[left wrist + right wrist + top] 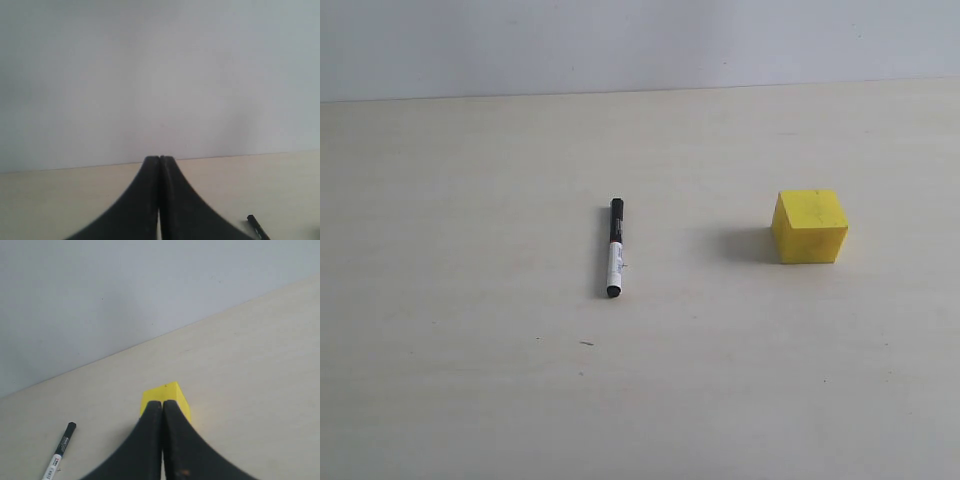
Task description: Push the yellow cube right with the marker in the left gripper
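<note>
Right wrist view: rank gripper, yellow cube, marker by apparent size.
1. right gripper: largest, though nearest the camera, which inflates it.
2. yellow cube: partly hidden behind the gripper.
3. marker: thinnest, cut off at the picture's edge.

The exterior view looks from high in front of the table [470, 400], tilted down and facing the wall [620, 40]; it stands well back, taking in the marker [615, 247] and the cube [809, 227]. The left wrist view sits high behind the left gripper [159, 159], looking almost level along the top; wall fills most of it, and only the marker's tip shows at the frame's edge. The right wrist view looks past the right gripper [163, 403], rolled so the table's far edge slants, pitched lower, close on the cube. All three views share marker, far edge and wall; exterior and right wrist share the cube.
</note>
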`<action>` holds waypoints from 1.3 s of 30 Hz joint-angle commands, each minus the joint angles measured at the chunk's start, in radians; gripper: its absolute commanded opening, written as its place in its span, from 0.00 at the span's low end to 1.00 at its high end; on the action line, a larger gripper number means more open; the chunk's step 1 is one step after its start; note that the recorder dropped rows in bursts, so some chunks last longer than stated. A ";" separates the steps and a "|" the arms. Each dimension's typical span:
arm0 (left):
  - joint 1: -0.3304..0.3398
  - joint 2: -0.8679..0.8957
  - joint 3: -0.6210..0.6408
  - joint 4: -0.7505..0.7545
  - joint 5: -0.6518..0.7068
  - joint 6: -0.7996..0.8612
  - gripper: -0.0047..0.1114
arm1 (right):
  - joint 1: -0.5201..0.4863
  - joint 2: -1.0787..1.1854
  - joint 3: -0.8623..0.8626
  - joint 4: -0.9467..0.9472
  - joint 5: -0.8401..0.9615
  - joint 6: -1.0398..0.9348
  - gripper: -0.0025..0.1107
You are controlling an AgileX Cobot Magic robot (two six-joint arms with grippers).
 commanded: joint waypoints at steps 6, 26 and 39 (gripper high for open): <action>0.001 -0.007 0.127 0.016 -0.130 0.004 0.04 | -0.006 -0.004 0.004 -0.003 -0.015 -0.005 0.03; 0.001 -0.007 0.448 0.016 -0.304 0.002 0.04 | -0.006 -0.004 0.004 -0.003 -0.015 -0.005 0.03; 0.001 -0.007 0.469 0.016 -0.342 -0.038 0.04 | -0.006 -0.004 0.004 -0.003 -0.015 -0.005 0.03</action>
